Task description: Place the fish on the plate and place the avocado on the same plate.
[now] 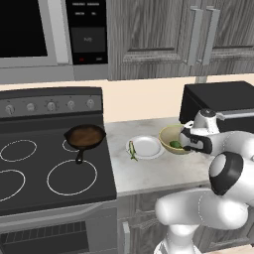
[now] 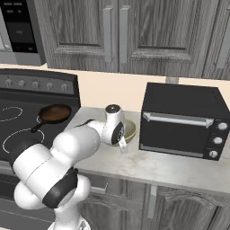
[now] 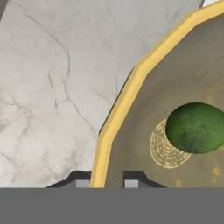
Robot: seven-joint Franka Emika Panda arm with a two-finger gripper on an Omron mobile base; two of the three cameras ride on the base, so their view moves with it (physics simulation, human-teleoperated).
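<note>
Avocado (image 3: pixel 195 127) sits half-hidden inside the yellowish bowl (image 3: pixel 127 96), whose rim the open gripper (image 3: pixel 107 183) is over, fingertips mostly cut off.

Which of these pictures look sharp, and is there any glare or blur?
Left base view: sharp, flat even light, no glare on the plate or pan. Right base view: equally crisp, with a soft sheen on the toaster oven. Hand view: close up, the bowl rim looks faceted and the avocado slightly soft; no motion blur.
</note>
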